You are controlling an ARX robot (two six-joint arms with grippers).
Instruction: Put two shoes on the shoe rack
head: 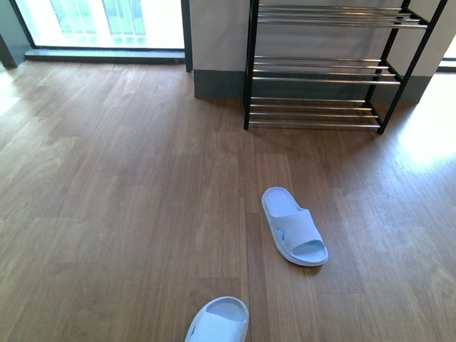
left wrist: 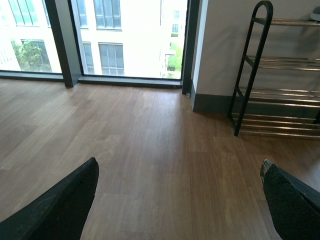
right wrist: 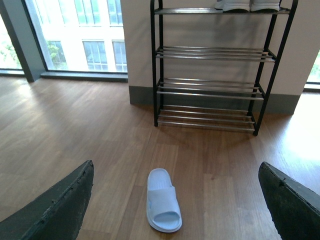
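Both jaws spread, empty, nearer slide [head: 219, 322] cut off, rack [head: 320, 69] top cropped

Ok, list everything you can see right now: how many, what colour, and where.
slide sandals: two, pale blue, on the floor in front of the rack; one mid-floor, the other cut off at the near edge of the front view.
shoe rack: one, black frame with chrome bars, against the wall.
white-soled shoes: at least two, on the rack's top shelf; uppers out of frame.
floor: brown wood planks.
window: bright, in the wall beside the rack.
left gripper: one, black fingers, open, empty, over floor.
right gripper: one, black fingers, open, empty, facing the rack.
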